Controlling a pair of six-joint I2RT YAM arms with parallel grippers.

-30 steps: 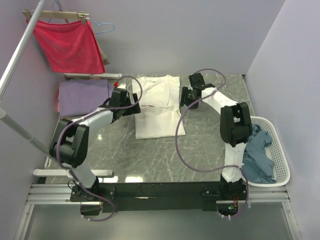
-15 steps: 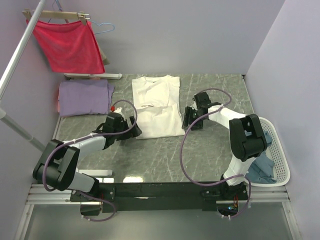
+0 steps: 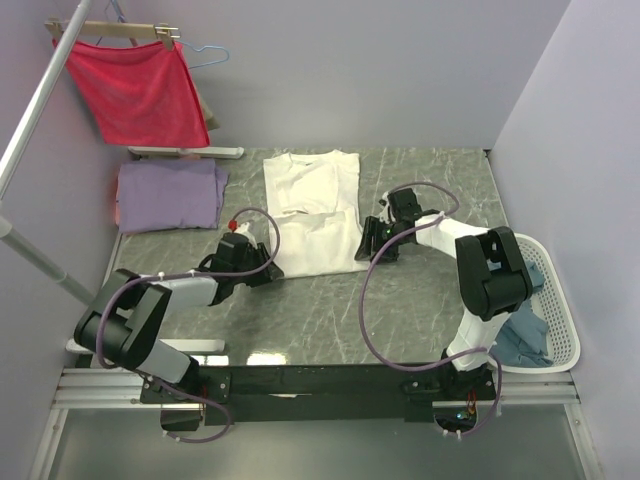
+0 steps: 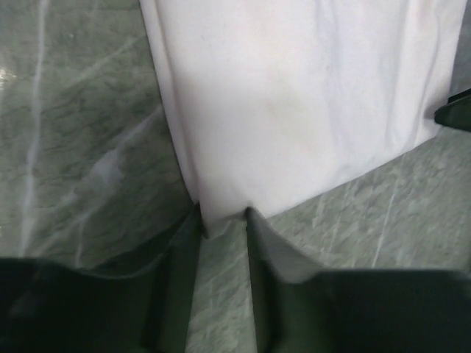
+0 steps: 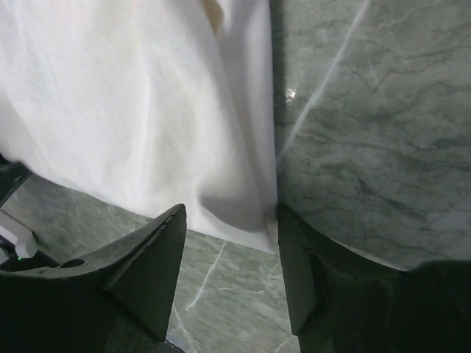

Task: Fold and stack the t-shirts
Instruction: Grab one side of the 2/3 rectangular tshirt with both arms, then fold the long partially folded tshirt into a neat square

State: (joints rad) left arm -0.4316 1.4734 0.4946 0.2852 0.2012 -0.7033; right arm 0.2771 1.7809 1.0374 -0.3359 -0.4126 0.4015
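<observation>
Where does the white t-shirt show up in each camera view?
Top external: white t-shirt at the picture's centre, partly folded.
Left wrist: fills the upper middle and right, a corner reaching bottom centre.
Right wrist: fills the upper left.
Shared landmark: the green marbled table beside the shirt's edge.

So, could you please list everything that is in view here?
white t-shirt: one, white, partly folded, table centre
lavender t-shirt: one, lavender, folded, table's far left
grey-blue t-shirt: one, grey-blue, crumpled in basket
basket: one, white, right edge
red cloth: one, red, on hanger, far left
rail: one, silver, left
table: one, green-grey marble, centre
left tool: one, black, fingers flanking white t-shirt's near left corner
right tool: one, black, open, astride its near right corner
</observation>
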